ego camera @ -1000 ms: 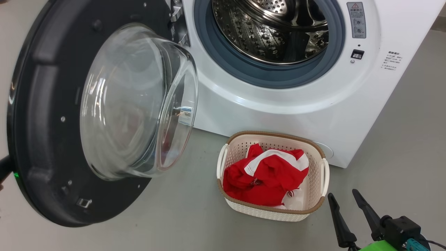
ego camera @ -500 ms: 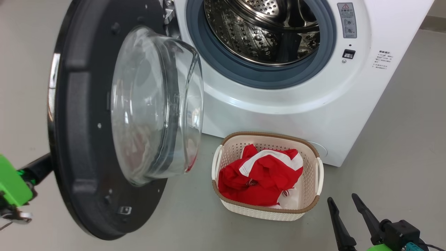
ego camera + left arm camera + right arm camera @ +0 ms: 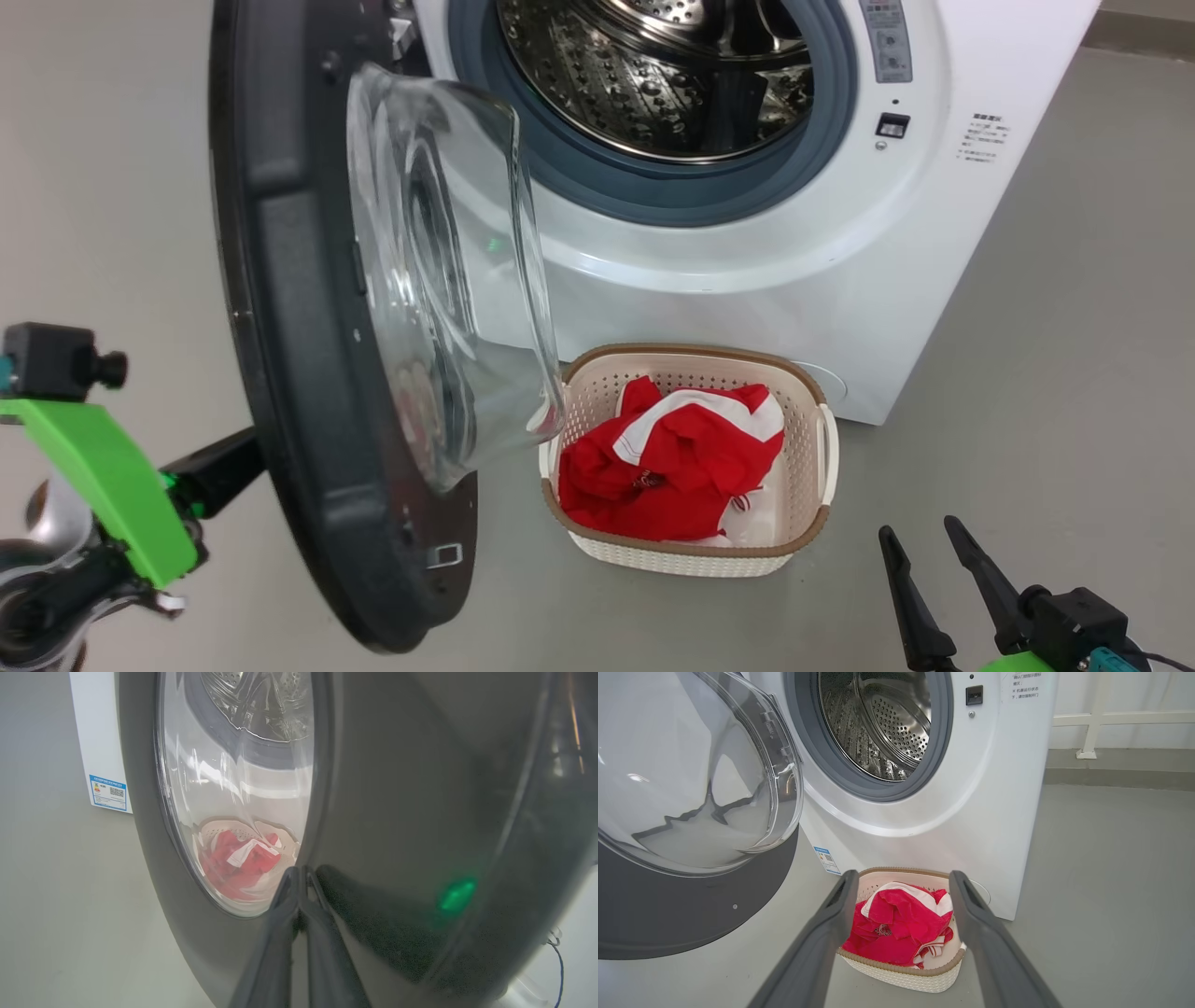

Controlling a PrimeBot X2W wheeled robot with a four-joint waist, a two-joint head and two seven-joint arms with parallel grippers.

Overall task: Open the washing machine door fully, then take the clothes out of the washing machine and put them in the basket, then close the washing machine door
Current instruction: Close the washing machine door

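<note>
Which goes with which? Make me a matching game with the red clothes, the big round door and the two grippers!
Things:
1. clothes
2. washing machine door
3. left gripper
4. right gripper

States:
A. open, holding nothing
B. lying in the basket
C. standing open, not latched
D. shut, tips against the door's black rim

Pairs: 1-B, 2-C, 3-D, 4-A.

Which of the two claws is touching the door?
The left gripper: its shut fingers press the door on its black rim, while the right gripper hangs open near the basket.
</note>
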